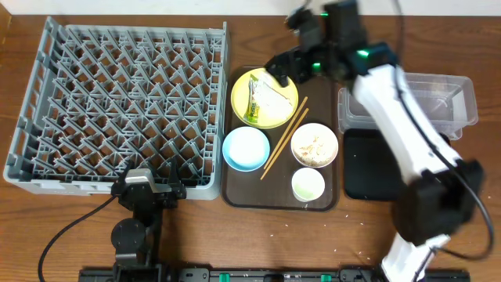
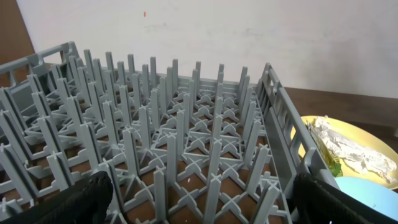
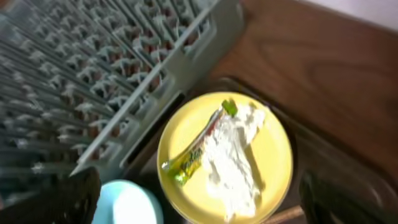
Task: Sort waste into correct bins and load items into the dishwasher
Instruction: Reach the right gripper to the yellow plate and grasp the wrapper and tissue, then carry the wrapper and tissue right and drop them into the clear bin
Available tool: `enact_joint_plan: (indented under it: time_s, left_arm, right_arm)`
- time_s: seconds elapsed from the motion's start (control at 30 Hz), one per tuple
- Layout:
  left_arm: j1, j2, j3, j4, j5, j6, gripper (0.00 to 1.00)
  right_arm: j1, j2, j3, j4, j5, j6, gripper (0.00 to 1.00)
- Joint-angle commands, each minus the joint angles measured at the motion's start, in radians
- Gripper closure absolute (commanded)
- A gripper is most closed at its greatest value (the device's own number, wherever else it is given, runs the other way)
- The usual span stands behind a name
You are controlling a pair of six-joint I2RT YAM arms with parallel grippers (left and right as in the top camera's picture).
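Bench notes, working left to right.

The dish rack is rigid grey plastic with nothing in it that I can see. My left gripper sits at its near edge, jaws spread wide and holding nothing.

On the brown tray:
- The light blue bowl is at the near left. I judge it hard and smooth, probably slippery, so I would pinch over the rim.
- The yellow plate is at the far left, just beside the rack wall. It is flat and stiff, best taken by an edge once cleared.
- The snack wrapper lies on the plate. It looks like thin, slick film with almost no weight, so a pinch on a crimped end should hold.
- The napkin is crumpled alongside it. It is soft and compressible, and any raised fold will do. The wrist view is blurred, so it may overlap the wrapper.
- The chopsticks lie diagonally between the bowls. They are thin, stiff and likely to roll, so I would grip across both at mid-length.
- The white bowl holds rice. That would have to be tipped out, not pinched.
- The pale cup is nearest the front, small and light.

My right gripper hovers above the plate's far edge, jaws fully apart and touching nothing.

The clear tub and the black tray sit at the far right.
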Motion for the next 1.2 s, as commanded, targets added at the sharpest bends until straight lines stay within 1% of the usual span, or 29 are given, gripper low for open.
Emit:
enact_joint_plan:
  time_s: [0.0, 0.2, 0.23, 0.27, 0.3, 0.33, 0.37, 0.43, 0.57, 0.67, 0.7, 0.73, 0.77, 0.8, 0.83, 0.87, 0.9, 1.0, 1.07, 1.17]
  left_arm:
    - [0.002, -0.006, -0.023, -0.024, -0.008, 0.006, 0.06]
    - [0.002, -0.006, -0.023, -0.025, -0.008, 0.006, 0.06]
    - [0.002, -0.006, -0.023, -0.024, -0.008, 0.006, 0.06]
    - [0.002, -0.006, -0.023, -0.025, -0.008, 0.006, 0.06]
    - [0.002, -0.006, -0.023, -0.025, -0.008, 0.006, 0.06]
    - [0.002, -0.006, -0.023, -0.025, -0.008, 0.006, 0.06]
    - [0.002, -0.006, -0.023, -0.025, -0.008, 0.006, 0.06]
    - [0.002, -0.006, -0.023, -0.024, -0.008, 0.006, 0.06]
    - [0.002, -0.006, -0.023, -0.024, -0.008, 0.006, 0.06]
    - [0.002, -0.006, -0.023, -0.024, -0.008, 0.006, 0.06]
    - [0.002, -0.006, -0.023, -0.025, -0.008, 0.006, 0.06]
    - [0.002, -0.006, -0.023, -0.025, -0.008, 0.006, 0.06]
    - [0.002, -0.006, -0.023, -0.024, -0.008, 0.006, 0.06]
    - [0.002, -0.006, -0.023, -0.024, -0.008, 0.006, 0.06]
    - [0.002, -0.006, -0.023, -0.025, -0.008, 0.006, 0.06]
    - [0.002, -0.006, -0.023, -0.025, -0.008, 0.006, 0.06]
    - [0.002, -0.006, -0.023, -0.024, -0.008, 0.006, 0.06]
    - [0.002, -0.006, -0.023, -0.024, -0.008, 0.006, 0.06]
    - [0.002, -0.006, -0.023, -0.024, -0.008, 0.006, 0.06]
    - [0.002, -0.006, -0.023, -0.025, -0.008, 0.006, 0.06]
  right_arm:
    - [0.048, 0.146, 0.137, -0.132, 0.11, -0.04, 0.01]
    - [0.078, 0.261, 0.139, -0.026, 0.094, -0.039, 0.01]
    - [0.08, 0.275, 0.139, -0.012, 0.095, -0.039, 0.11]
    - [0.081, 0.289, 0.139, 0.006, 0.1, -0.026, 0.28]
    - [0.083, 0.304, 0.139, 0.024, 0.121, 0.027, 0.34]
    - [0.085, 0.32, 0.139, 0.041, 0.151, 0.091, 0.31]
    - [0.089, 0.335, 0.139, 0.055, 0.18, 0.143, 0.25]
    - [0.114, 0.394, 0.139, 0.084, 0.272, 0.253, 0.18]
    - [0.15, 0.464, 0.139, 0.098, 0.293, 0.339, 0.16]
    - [0.167, 0.49, 0.139, 0.089, 0.298, 0.351, 0.16]
    - [0.169, 0.493, 0.139, 0.085, 0.299, 0.351, 0.19]
    - [0.171, 0.494, 0.139, 0.075, 0.311, 0.354, 0.27]
    - [0.172, 0.494, 0.139, 0.06, 0.34, 0.375, 0.41]
    - [0.173, 0.494, 0.139, 0.048, 0.361, 0.39, 0.59]
    - [0.172, 0.494, 0.139, 0.036, 0.38, 0.401, 0.81]
    - [0.172, 0.494, 0.139, 0.029, 0.388, 0.403, 0.94]
    - [0.172, 0.493, 0.139, 0.026, 0.392, 0.403, 0.99]
    - [0.155, 0.456, 0.151, 0.006, 0.389, 0.447, 0.99]
    - [0.127, 0.384, 0.161, -0.044, 0.377, 0.529, 0.99]
    - [0.042, 0.204, 0.16, -0.124, 0.356, 0.549, 0.99]
